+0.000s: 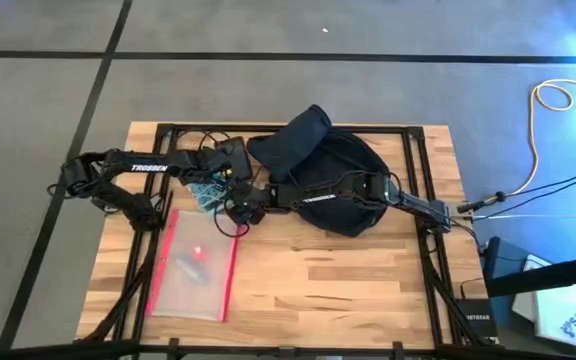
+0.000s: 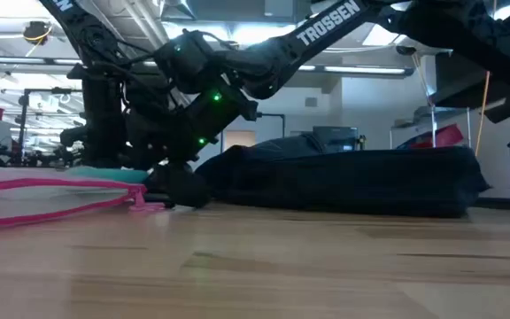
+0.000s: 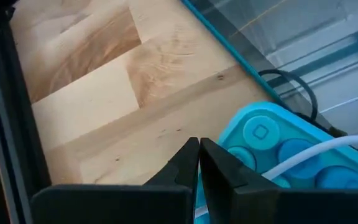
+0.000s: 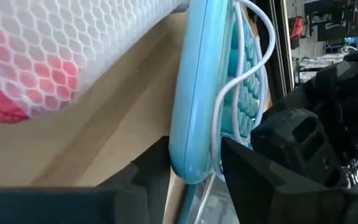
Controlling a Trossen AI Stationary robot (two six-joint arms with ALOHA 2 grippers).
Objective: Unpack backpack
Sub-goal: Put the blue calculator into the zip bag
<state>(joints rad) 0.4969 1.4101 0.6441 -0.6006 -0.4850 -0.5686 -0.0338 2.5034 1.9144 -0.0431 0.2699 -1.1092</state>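
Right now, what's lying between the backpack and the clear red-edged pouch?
In the high view, both grippers meet there: the right gripper holds a light blue keypad-like device with a white cable, and the left gripper sits beside it, between the backpack and pouch.

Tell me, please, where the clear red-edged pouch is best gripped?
Probably at the pouch's red long edge facing the table's bare middle, from above: it lies flat, and both grippers crowd its far end.
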